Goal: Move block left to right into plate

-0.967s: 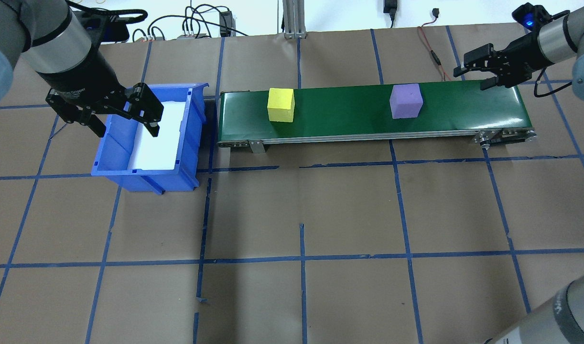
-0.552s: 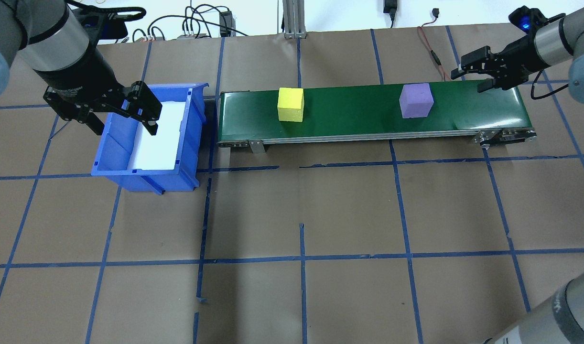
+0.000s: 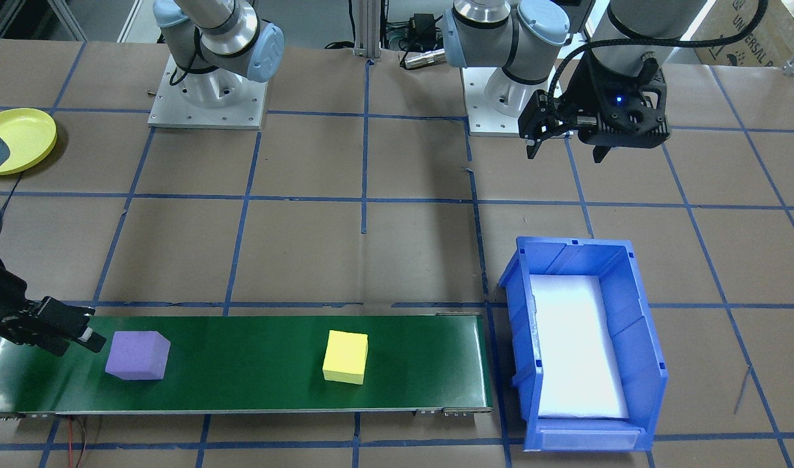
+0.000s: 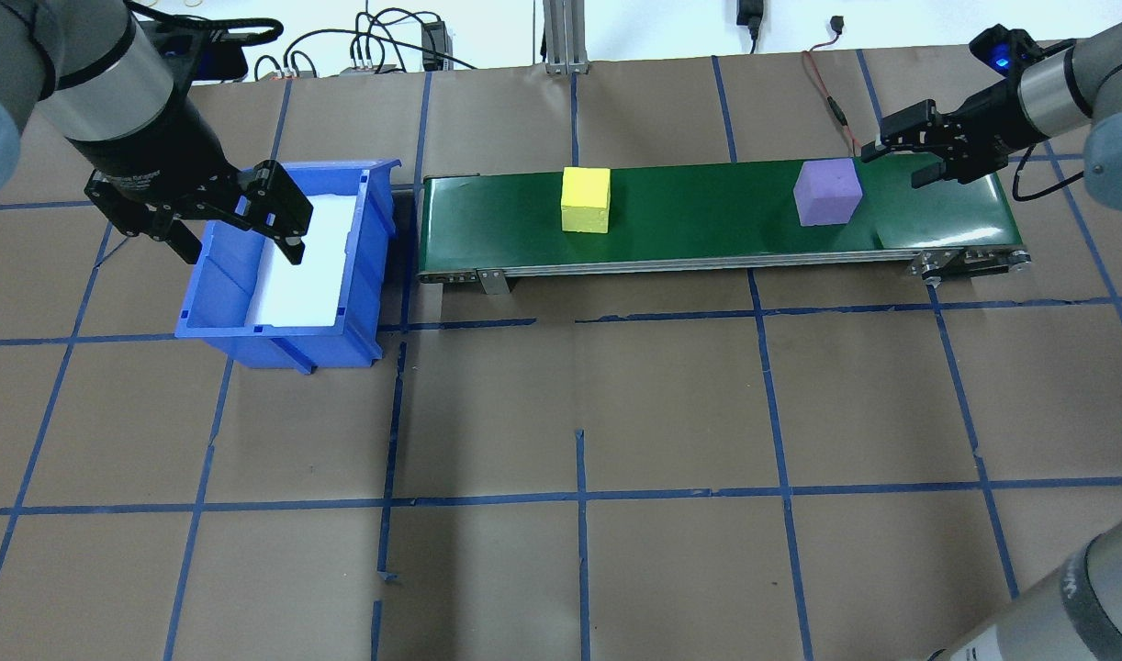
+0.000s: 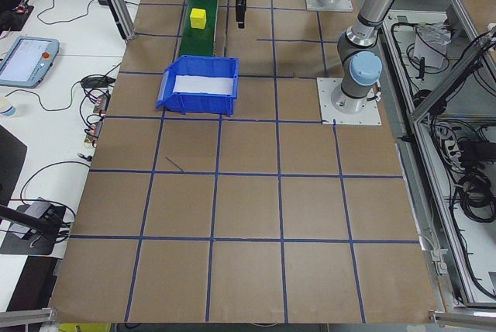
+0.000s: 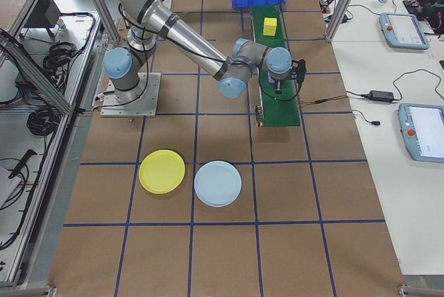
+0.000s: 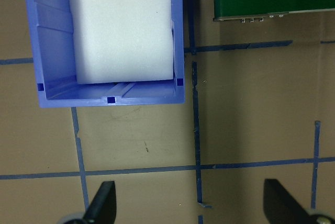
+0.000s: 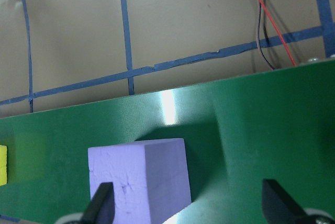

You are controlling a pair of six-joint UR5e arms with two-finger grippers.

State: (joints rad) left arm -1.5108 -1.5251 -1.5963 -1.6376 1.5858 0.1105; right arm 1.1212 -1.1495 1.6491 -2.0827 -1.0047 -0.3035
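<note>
Blocks rode belt rightward; blue bin [image 4: 364, 266] holds white foam [image 4: 308, 266].

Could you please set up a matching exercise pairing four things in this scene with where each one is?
Things:
1. purple block
2. yellow block
3. blue bin
4. yellow plate

Places:
A. off the belt's end, to one side of the left gripper
B. mid-belt on the green conveyor
C. on the table beside the light blue plate
D. on the belt next to the open right gripper

Pairs: 1-D, 2-B, 3-A, 4-C
</note>
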